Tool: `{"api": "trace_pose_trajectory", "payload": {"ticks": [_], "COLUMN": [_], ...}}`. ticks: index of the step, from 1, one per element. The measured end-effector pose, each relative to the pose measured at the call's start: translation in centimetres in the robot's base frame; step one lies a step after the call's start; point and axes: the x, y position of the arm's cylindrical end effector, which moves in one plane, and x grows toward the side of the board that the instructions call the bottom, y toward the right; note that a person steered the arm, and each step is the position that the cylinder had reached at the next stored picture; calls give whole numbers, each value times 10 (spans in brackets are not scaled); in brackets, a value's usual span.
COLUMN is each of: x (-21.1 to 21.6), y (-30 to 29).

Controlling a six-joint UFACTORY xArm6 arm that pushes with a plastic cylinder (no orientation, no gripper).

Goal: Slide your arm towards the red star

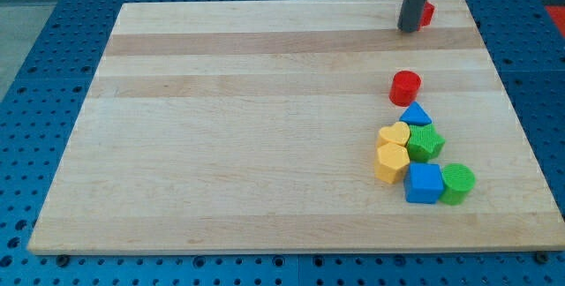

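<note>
Though mostly hidden, red block (pixel 427 13) touches my tip (pixel 409 29).

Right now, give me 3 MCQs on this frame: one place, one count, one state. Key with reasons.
1. Where is my tip?
A. near the view's top right, beside a red block
B. among the cluster at lower right
C. at the view's left edge

2. How many blue blocks show?
A. one
B. two
C. four

3. How does the red cylinder stand to the cluster?
A. buried in its middle
B. at the cluster's bottom end
C. just above the blue triangle

Key: 1 A, the rod ends against the red block, which it partly hides, so its shape is unclear. 2 B, the blue triangle and the blue cube. 3 C, it sits at the cluster's top.
</note>
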Motion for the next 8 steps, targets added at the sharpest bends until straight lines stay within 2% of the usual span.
{"api": "trace_pose_trajectory", "payload": {"ticks": [2, 5, 8], "x": [-25, -23, 101], "y": [9, 0, 20]}}
